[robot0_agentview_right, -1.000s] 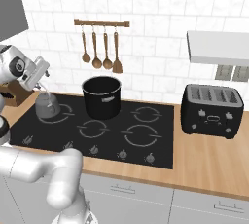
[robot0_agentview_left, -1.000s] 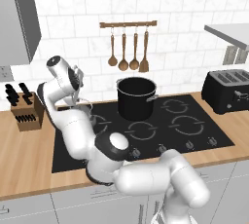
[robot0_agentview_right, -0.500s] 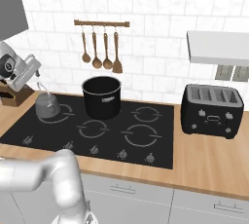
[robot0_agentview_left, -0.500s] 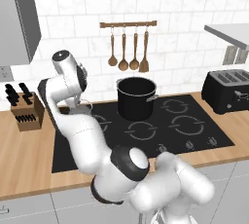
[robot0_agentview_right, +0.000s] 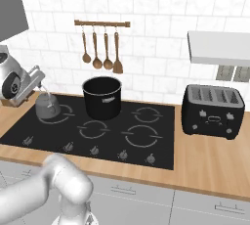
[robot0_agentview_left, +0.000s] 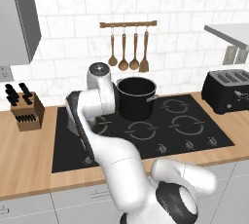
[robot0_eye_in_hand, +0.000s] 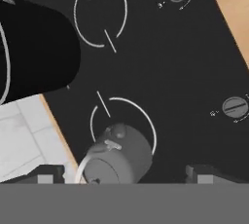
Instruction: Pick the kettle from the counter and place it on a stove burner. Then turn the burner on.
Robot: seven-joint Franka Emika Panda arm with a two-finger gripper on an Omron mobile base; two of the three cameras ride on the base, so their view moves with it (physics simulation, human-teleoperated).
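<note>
White tiled wall [robot0_agentview_right: 156,33] backs the counter [robot0_agentview_right: 215,163], a tan wood-grain worktop carrying a black glass cooktop [robot0_agentview_right: 161,143]. At the counter's left end, against the wall, stands a knife block [robot0_agentview_left: 28,113]. The kettle [robot0_agentview_right: 47,105] sits upright on the cooktop's rear left ring, near the cooktop's left edge; in the hand view the kettle [robot0_eye_in_hand: 119,157] rests off-centre over that ring's edge, its wire handle arched over the lid. The gripper [robot0_agentview_right: 35,81] hangs just above and to the left of the kettle, and the finger tips [robot0_eye_in_hand: 48,174] rise on either side of it at the bottom of the hand view, spread wide and apart from its body. Just right of the kettle, on the rear centre ring, stands a tall black stockpot [robot0_agentview_right: 102,97]. The stove burner [robot0_agentview_right: 141,136], the widest ring, lies toward the cooktop's front right, bare. A row of knobs [robot0_agentview_right: 122,154] runs along the cooktop's front edge. Wooden utensils [robot0_agentview_right: 100,53] hang from a rail above the stockpot. Toward the counter's right end sits a black toaster [robot0_agentview_right: 212,109].
</note>
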